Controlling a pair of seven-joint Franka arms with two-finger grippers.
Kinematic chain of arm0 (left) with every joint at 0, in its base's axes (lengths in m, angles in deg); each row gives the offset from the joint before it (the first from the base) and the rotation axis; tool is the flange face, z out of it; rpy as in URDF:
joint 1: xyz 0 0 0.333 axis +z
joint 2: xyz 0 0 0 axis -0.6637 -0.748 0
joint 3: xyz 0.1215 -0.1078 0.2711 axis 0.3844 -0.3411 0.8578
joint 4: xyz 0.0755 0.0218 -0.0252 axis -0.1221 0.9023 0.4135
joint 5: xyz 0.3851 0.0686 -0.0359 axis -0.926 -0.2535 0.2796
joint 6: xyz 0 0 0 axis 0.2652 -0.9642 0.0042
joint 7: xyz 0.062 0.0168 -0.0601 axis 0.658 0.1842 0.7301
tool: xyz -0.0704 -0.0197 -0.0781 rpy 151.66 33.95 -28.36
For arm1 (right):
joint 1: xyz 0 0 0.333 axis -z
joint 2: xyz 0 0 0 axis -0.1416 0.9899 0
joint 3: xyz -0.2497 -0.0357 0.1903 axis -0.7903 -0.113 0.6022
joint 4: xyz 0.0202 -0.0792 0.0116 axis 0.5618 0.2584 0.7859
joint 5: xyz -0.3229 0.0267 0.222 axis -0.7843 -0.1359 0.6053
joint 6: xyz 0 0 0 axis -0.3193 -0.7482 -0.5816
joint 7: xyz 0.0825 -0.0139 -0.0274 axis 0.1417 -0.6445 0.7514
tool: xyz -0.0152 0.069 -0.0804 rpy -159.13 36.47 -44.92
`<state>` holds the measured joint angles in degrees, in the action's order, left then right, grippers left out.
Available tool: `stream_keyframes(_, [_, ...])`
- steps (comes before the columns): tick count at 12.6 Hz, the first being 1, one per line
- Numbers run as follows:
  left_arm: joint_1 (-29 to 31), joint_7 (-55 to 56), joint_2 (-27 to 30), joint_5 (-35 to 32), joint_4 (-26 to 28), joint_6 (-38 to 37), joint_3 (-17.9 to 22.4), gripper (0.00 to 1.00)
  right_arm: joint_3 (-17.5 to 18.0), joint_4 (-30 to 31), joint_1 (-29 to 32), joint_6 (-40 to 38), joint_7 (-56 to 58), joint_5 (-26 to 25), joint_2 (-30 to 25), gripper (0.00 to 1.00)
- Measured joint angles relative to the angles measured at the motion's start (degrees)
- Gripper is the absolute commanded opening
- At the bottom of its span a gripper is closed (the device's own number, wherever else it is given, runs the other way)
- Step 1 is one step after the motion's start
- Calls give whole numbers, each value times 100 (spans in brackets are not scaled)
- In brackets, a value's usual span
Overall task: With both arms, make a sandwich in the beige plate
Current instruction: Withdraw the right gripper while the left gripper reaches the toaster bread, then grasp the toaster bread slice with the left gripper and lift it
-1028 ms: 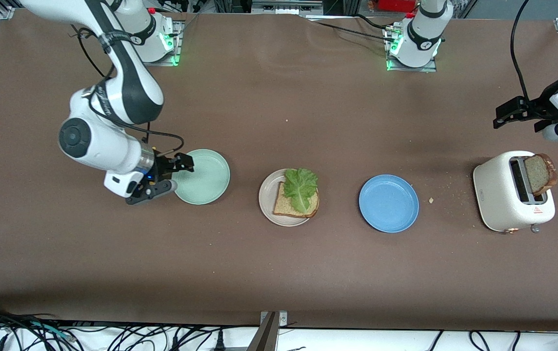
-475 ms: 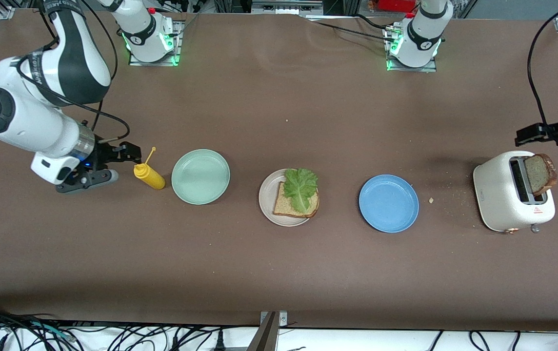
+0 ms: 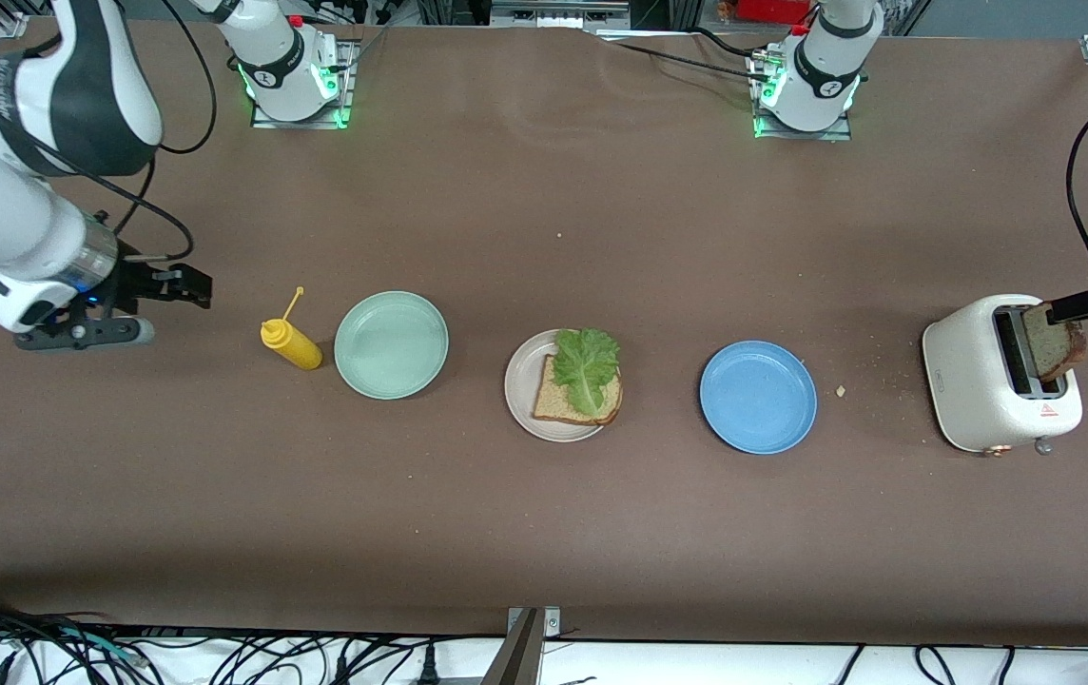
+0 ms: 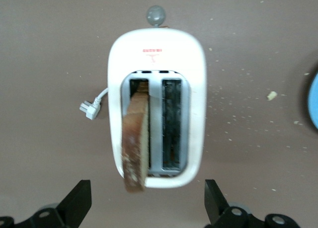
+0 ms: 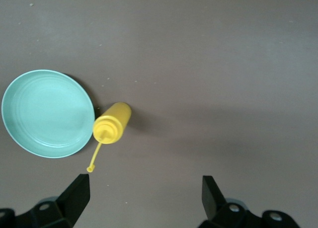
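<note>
Left end effector [image 4: 146, 208] spread empty over toaster [image 3: 981, 381]; off-center pinch could jam toast slice [image 3: 1054, 340] or tip toaster.

Even overhead light is falling on my brown table [image 3: 544, 533], casting soft shadows beside the toaster [image 3: 981, 381] and the yellow bottle [image 5: 113, 123], everything showing sharp, without glare.

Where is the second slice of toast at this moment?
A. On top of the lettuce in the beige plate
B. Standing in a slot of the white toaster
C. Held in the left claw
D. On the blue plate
B: the toast slice stands up out of one slot of the white toaster, while the left claw hangs open above it, holding nothing.
</note>
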<state>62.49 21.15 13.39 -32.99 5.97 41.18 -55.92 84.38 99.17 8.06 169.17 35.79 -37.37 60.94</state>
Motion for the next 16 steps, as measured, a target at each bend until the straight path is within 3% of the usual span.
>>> stream_keyframes(2, [221, -214, -270, 0, 85, 643, 1, 96, -62, -2, 8, -32, 0, 0, -157, 100])
stream_keyframes(5, [339, -242, -537, 58, 223, 1152, -3, 75, -157, -70, 8, -174, 137, 0, -362, 100])
stream_keyframes(6, [353, -242, -567, 149, 236, 1158, -4, 60, -180, -101, 8, -281, 155, 0, -446, 100])
stream_keyframes(8, [354, -238, -571, 210, 261, 1126, -11, 19, -219, -233, 8, -600, 156, 1, -568, 100])
stream_keyframes(9, [355, -238, -572, 214, 262, 1091, -13, 5, -240, -339, 11, -758, 156, 1, -594, 100])
stream_keyframes(10, [355, -237, -571, 215, 263, 1028, -14, 0, -265, -445, 24, -909, 156, 12, -606, 100])
stream_keyframes(16, [388, -231, -561, 520, 208, 698, -18, 0, -500, -1056, 58, -1878, 159, 186, -614, 100])
